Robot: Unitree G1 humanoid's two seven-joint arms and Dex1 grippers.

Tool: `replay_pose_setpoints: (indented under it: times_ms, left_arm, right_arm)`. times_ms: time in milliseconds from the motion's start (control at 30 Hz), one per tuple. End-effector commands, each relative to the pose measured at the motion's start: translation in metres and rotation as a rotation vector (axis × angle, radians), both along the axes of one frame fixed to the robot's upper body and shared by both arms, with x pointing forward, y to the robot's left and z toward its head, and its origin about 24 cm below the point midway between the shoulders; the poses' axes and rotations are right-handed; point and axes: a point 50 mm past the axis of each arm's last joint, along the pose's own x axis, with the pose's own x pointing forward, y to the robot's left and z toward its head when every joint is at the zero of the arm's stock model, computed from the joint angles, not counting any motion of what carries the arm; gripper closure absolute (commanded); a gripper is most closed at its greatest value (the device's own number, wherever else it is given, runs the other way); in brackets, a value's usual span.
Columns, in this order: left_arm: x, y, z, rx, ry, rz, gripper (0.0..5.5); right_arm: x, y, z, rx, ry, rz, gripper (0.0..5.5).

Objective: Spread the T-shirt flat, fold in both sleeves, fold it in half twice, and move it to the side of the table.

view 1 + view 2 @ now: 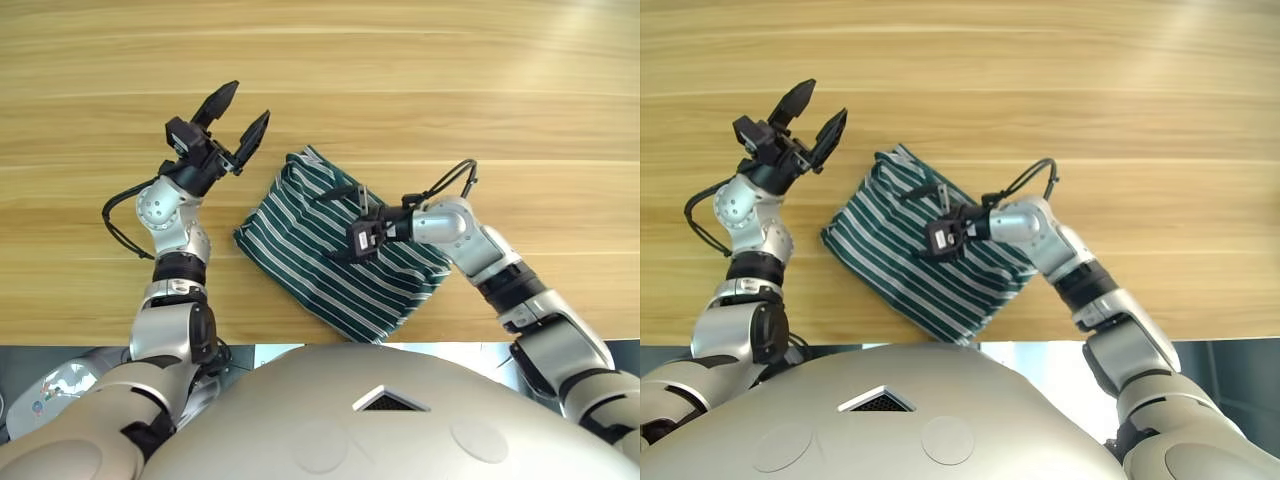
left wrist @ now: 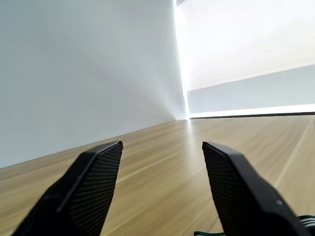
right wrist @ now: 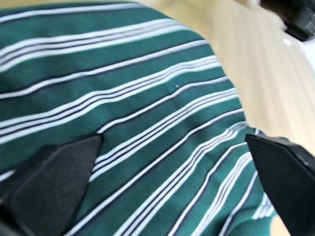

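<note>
We see the dark green T-shirt with thin white stripes (image 1: pixel 340 255) lying on the light wooden table (image 1: pixel 450 80), folded into a compact, roughly rectangular packet. It sits askew to the table's front edge, and its nearest corner comes close to that edge. It lies in front of the robot's middle, between the two arms.

The left gripper (image 1: pixel 247 102) is raised off the table beside the shirt's far left corner, apart from the cloth. Its two black fingers (image 2: pixel 93 187) are spread, with nothing between them. Past them, in the left wrist view, we see bare wood running to a pale grey wall (image 2: pixel 74 73), and a sliver of green cloth at the picture's edge.

The right gripper (image 3: pixel 173 142) hangs over the middle of the folded shirt, its arm reaching in from the right. Its jaws stand wide apart and grip nothing, and the striped cloth lies smooth between them. We cannot tell whether the fingertips touch the fabric or sit just above it.
</note>
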Motion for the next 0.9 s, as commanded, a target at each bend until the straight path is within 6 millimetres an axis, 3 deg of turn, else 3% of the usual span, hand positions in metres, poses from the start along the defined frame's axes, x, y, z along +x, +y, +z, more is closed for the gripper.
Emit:
replay_pose_setpoints:
  times_ms: [33,167,300,433,533,700,900]
  left_arm:
    - [0.000,-0.002,0.001,0.001,-0.007,-0.004,2.49]
    - [-0.001,-0.003,0.000,-0.005,-0.007,-0.002,2.49]
    - [-0.002,-0.004,0.000,-0.008,-0.007,-0.003,2.49]
    - [-0.002,-0.005,0.000,-0.011,-0.008,-0.005,2.49]
    - [-0.003,-0.006,-0.001,-0.012,-0.007,-0.007,2.49]
    - [-0.004,-0.006,-0.001,-0.010,-0.008,-0.009,2.49]
    - [-0.007,-0.008,-0.002,-0.011,-0.003,-0.014,2.49]
  right_arm:
    - [0.030,-0.018,-0.025,-0.112,-0.024,-0.232,0.14]
    - [0.060,-0.033,-0.032,-0.102,-0.055,-0.540,0.14]
    - [0.064,-0.037,-0.041,-0.058,-0.033,-0.725,0.14]
    - [0.046,-0.017,-0.053,0.033,0.006,-0.778,0.14]
    - [0.032,-0.001,-0.052,0.143,0.032,-0.819,0.14]
    - [0.011,0.011,-0.035,0.325,0.132,-0.882,0.14]
    - [-0.003,0.005,-0.011,0.432,0.193,-0.966,0.14]
